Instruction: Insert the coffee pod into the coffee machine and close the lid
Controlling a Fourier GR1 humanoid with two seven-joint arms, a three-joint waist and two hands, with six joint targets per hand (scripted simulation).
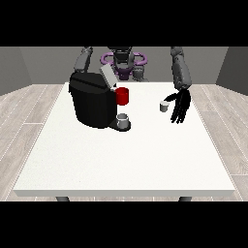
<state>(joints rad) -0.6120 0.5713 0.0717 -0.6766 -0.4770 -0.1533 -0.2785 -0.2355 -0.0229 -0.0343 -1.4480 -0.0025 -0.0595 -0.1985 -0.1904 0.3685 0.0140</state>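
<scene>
A black coffee machine [90, 102] stands on the white table [126, 160] at the left of the middle, its grey lid [108, 75] tilted up and open. A grey cup [123, 119] sits on the machine's base at the front. A small grey coffee pod [163, 106] stands on the table to the right of the machine. The hand at the view's right [180, 107] hangs just right of the pod, fingers straight and pointing down, thumb near the pod but not around it. The hand at the view's left is hidden behind the machine; only its arm [83, 59] shows.
The machine's red pod holder sticks out from its right side. The table's front half holds nothing else. Wooden floor surrounds the table.
</scene>
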